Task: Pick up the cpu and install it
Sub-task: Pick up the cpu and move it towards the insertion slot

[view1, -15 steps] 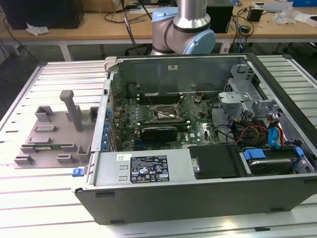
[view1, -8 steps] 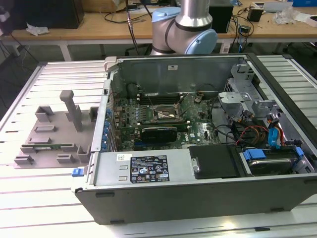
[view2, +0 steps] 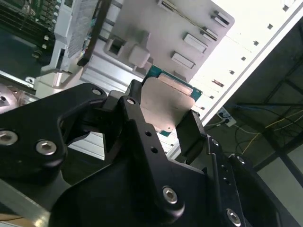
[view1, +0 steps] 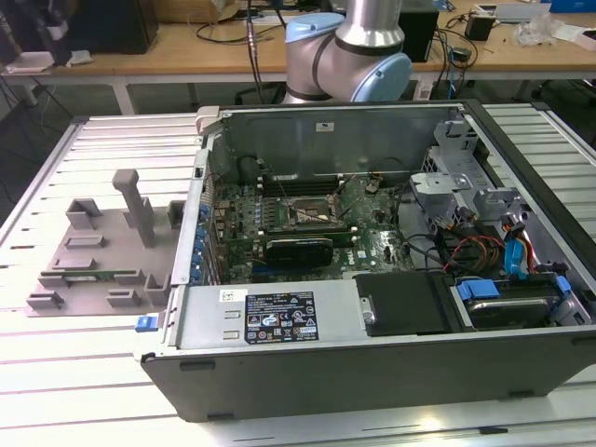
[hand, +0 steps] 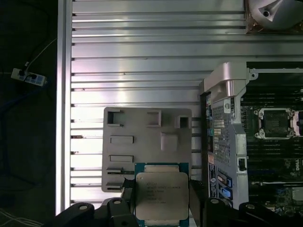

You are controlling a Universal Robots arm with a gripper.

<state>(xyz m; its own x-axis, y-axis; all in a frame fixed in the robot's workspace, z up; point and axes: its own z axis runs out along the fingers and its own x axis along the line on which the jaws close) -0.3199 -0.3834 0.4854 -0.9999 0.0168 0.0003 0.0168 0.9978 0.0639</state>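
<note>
The cpu (hand: 161, 195), a flat square chip with a silver-grey metal top and a green edge, sits between my gripper's (hand: 161, 189) black fingers (hand: 126, 188). In the second wrist view the cpu (view2: 165, 101) shows edge-on, clamped from both sides by the gripper (view2: 163, 112). It hangs high above the grey fixture tray (hand: 142, 142). The open motherboard socket (hand: 276, 124) lies off to the side, inside the computer case (hand: 227, 142). In the exterior view the socket (view1: 312, 216) sits mid-board, with the arm's elbow (view1: 349, 56) behind the case.
The open computer case (view1: 372, 345) lies on a ribbed metal table (view1: 74, 391), with cables and drive cages at the exterior view's right. The grey fixture tray (view1: 102, 251) with upright posts stands at the exterior view's left. A work bench runs along the back.
</note>
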